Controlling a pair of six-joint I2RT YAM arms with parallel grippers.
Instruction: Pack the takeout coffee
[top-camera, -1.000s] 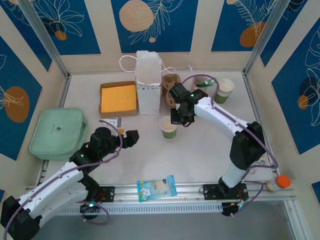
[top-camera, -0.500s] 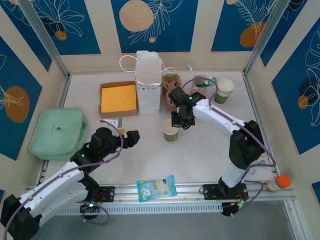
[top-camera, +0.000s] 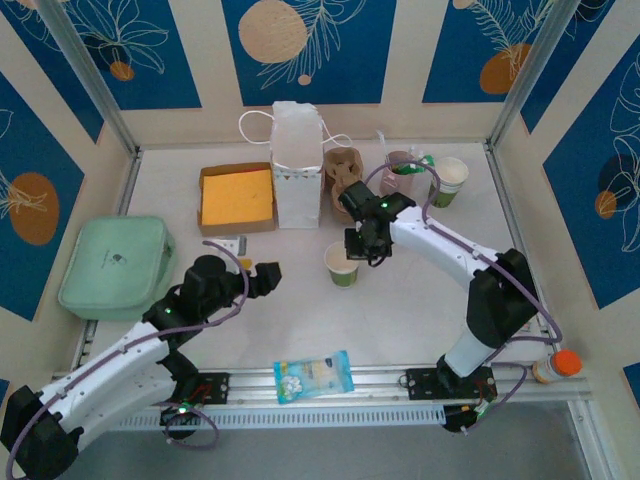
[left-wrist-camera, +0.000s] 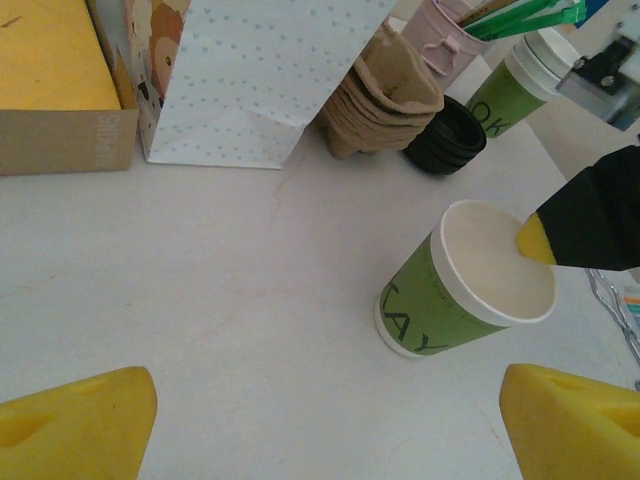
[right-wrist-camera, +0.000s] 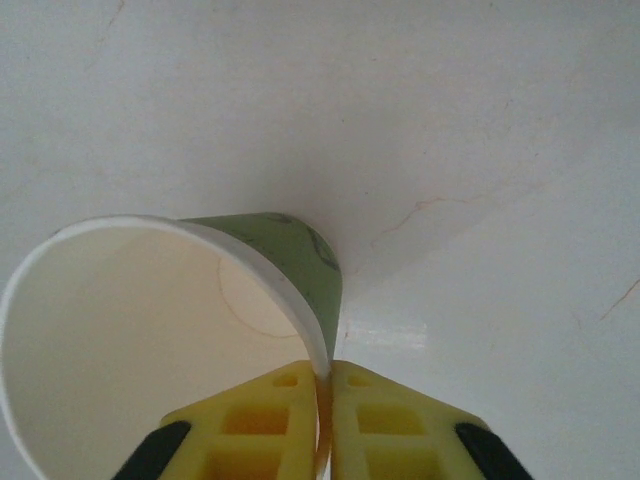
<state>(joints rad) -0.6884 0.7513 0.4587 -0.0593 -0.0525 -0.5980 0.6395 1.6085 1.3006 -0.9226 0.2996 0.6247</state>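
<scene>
I have the takeout coffee cup (right-wrist-camera: 290, 250) pinched by its rim in the right gripper (right-wrist-camera: 325, 378), one pad inside the wall and one outside, clamped on the paper. The cup stands upright on the table (top-camera: 420, 300) near the middle, mouth up and empty, its long axis vertical, hanging directly under that gripper. The right arm is plainly the nearer one; the left gripper (top-camera: 268, 272) waits to the cup's left and a little nearer, well apart from it, jaws spread wide and holding nothing. What the next move turns on, as I judge it, is that the brown pulp carrier stack (top-camera: 340, 178) lies straight to the far side of the cup, just right of the white paper bag (top-camera: 297, 160). Readable writing is scant: green-on-green letters "AY" on this cup's side, and "OK" on the second green cup (left-wrist-camera: 515, 90) further back.
</scene>
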